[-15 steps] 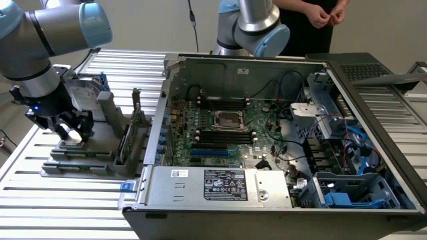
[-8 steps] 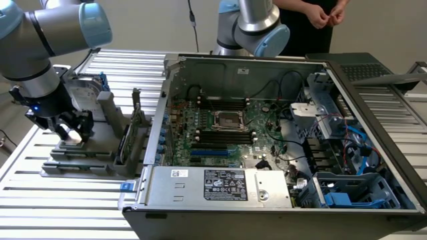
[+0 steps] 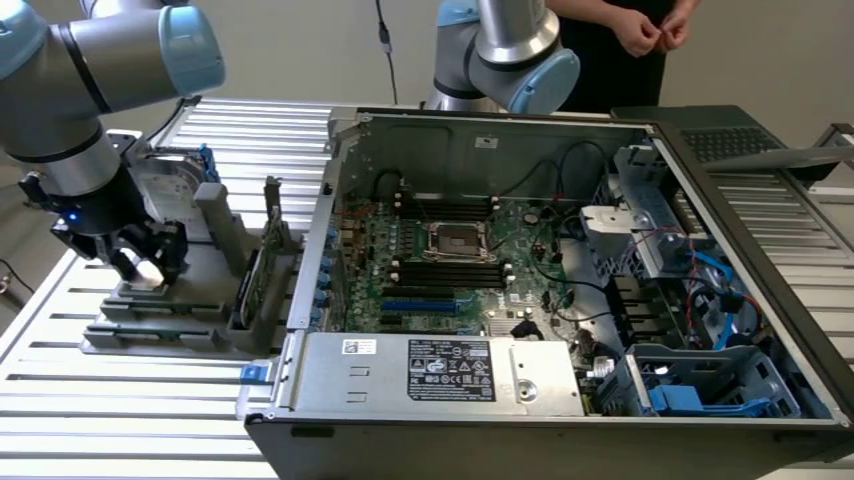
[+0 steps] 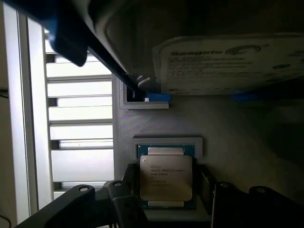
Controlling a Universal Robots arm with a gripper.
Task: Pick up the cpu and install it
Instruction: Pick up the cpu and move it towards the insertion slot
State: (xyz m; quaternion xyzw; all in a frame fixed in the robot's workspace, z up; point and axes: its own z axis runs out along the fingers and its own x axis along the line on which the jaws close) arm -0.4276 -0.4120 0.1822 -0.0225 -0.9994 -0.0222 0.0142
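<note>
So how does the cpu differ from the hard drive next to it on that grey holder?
Size: the cpu is far smaller than the hard drive. Pose: the cpu lies flat in a shallow recess; the hard drive stands on edge. Look: the cpu has a bare silver face with green edging; the hard drive carries a large white label and blue bracket parts. Both sit on the grey holder, outside the computer case.

I see the open computer case (image 3: 454, 150) on the slatted table (image 3: 134, 420), a grey fixture (image 3: 167, 335) holding an upright hard drive (image 3: 180, 195) beside the case, a person (image 3: 627, 40) standing behind the case.
</note>
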